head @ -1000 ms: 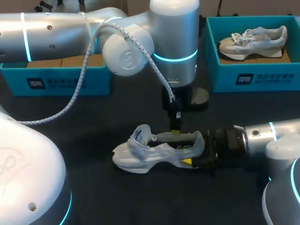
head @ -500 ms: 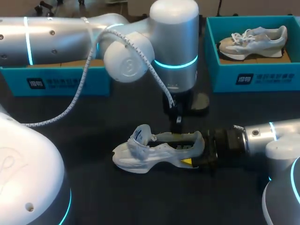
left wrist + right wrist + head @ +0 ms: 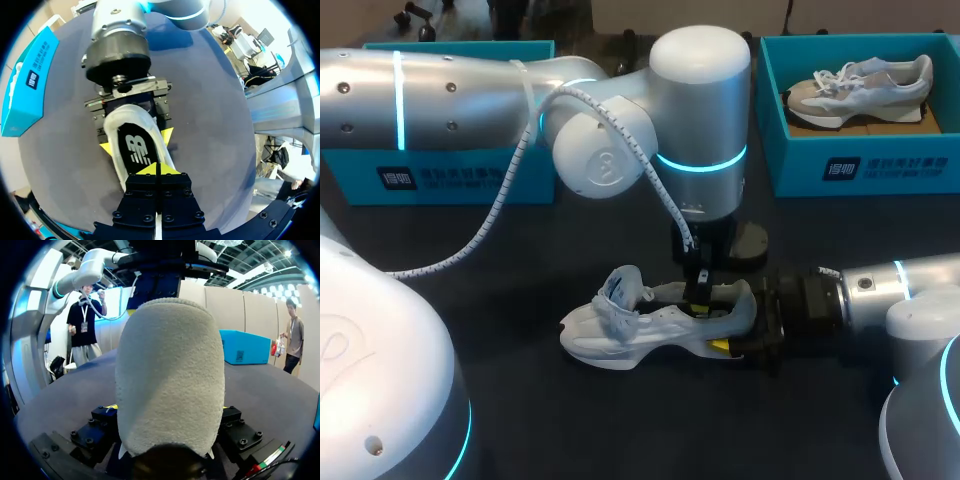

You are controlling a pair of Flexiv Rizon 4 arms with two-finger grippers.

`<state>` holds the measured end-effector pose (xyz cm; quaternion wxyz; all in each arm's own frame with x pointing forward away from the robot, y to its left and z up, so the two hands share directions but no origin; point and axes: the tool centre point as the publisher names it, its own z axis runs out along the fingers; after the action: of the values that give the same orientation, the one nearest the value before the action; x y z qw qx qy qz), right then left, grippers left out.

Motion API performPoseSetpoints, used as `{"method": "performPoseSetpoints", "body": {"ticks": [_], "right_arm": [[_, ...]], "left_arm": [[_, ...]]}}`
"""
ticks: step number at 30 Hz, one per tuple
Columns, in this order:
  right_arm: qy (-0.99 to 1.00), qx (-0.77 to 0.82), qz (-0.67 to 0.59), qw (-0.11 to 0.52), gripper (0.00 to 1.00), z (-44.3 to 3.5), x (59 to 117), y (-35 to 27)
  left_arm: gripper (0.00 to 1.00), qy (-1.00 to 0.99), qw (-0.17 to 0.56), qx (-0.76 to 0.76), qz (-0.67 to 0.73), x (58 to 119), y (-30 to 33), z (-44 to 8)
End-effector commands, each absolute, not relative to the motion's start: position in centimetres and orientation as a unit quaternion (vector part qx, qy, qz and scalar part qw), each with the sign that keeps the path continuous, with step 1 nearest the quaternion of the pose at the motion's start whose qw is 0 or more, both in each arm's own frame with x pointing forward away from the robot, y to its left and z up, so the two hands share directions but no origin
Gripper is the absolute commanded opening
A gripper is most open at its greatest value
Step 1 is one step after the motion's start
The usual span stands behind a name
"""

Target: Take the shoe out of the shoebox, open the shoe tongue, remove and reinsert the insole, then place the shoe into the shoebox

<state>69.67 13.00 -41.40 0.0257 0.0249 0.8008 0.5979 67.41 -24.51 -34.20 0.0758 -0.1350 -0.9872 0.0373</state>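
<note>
You have the white shoe lying out on the dark counter, sole down, tongue pulled up at its toe end. Your right gripper is clenched on the shoe's heel, one yellow tip on each side of it. Your left gripper hangs straight above the shoe's opening, its two tips pressed together at collar height, well above the insole; you cannot tell whether anything is pinched between them. Beyond the shoe's heel end, well apart, stands a teal shoebox holding a second shoe; another teal box stands beyond its toe end.
</note>
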Motion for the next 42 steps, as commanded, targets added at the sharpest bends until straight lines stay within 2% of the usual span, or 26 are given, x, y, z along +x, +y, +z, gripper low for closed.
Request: {"method": "performPoseSetpoints", "body": {"ticks": [1, 22, 42], "right_arm": [[0.803, 0.025, 0.595, 0.025, 0.0, -41.3, 69.7, 13.2], [0.803, 0.025, 0.595, 0.025, 0.0, -41.3, 69.7, 13.2], [0.803, 0.025, 0.595, 0.025, 0.0, -41.3, 69.7, 13.2]], "left_arm": [[0.0, -0.987, 0.079, -0.136, 0.029, 67.1, -25.0, -35.6], [0.0, -0.986, 0.129, -0.106, -0.002, 66.9, -22.3, -38.4], [0.0, -0.987, 0.135, -0.082, -0.02, 65.9, -20.3, -40.2]]}}
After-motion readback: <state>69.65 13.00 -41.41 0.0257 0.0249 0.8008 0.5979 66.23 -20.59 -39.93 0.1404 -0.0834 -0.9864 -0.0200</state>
